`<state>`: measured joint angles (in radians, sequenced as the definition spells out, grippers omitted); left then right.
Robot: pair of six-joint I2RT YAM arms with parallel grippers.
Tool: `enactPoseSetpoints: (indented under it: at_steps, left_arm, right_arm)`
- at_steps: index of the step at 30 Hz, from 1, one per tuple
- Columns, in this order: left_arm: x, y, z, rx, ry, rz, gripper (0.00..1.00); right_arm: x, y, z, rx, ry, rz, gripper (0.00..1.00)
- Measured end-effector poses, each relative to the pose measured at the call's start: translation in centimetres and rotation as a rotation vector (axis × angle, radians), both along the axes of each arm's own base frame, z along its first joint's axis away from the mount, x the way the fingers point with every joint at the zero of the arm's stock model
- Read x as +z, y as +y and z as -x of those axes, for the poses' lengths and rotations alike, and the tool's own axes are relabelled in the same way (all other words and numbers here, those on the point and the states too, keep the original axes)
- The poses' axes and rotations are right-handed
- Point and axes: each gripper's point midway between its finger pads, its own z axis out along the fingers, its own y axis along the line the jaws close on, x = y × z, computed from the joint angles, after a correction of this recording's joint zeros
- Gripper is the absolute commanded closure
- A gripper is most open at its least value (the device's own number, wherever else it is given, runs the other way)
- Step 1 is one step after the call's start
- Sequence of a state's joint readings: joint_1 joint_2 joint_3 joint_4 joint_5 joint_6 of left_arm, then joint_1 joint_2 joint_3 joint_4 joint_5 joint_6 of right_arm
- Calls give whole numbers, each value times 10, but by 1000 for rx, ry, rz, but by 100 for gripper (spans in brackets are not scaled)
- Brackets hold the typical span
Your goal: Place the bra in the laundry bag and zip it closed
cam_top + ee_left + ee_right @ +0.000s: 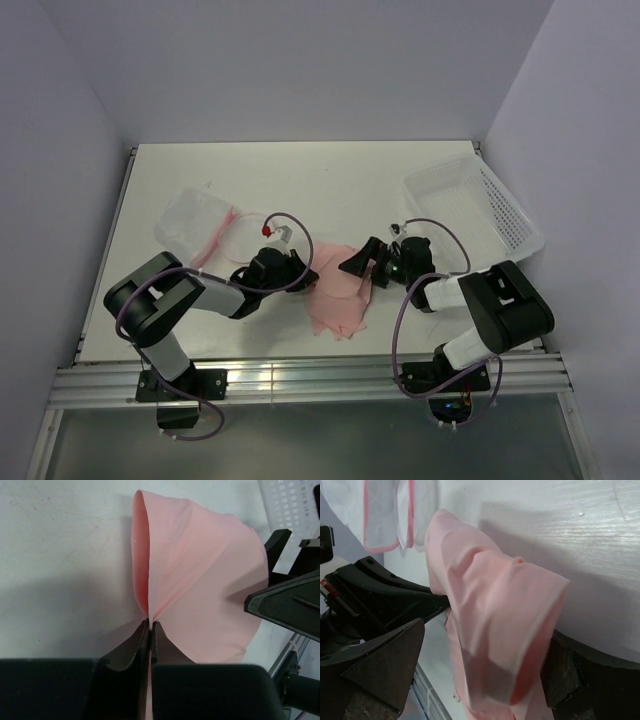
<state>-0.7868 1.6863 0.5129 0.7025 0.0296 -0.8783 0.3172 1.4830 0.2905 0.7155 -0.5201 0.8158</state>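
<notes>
Soft light-pink fabric bra (340, 300) lies on the white bench (300, 180), just right of and nearer than the round translucent white mesh laundry bag (200, 225) w/ pink zip rim. It's outside the bag, so nothing's bagged yet. At the bra's bag-side edge the left jaws are pinched flat together on a fold, prob. to drag it toward the bag. The right jaws gape wide on the side away from the bag, cloth draped btw them, gripping nothing, likely waiting to take that edge. Top cam gives bra-to-bag layout; left wrist cam alone shows the pinch; right wrist cam shows cloth sagging btw open jaws, bag's pink trim beyond.
</notes>
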Motion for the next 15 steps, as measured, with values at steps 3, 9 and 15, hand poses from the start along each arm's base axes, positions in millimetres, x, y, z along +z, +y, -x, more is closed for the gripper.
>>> enactPoseSetpoints:
  at_steps: [3, 9, 15]
  left_arm:
    - [3, -2, -1, -4, -10, 10, 94]
    - [6, -2, -1, -4, -16, 17, 89]
    - [41, 2, -1, -7, -82, 32, 53]
  right_arm:
    - [-1, 5, 0, 15, 7, -4, 23]
    - [-8, 10, 0, 20, 40, 3, 97]
    - [18, 12, -2, 5, -12, -27, 100]
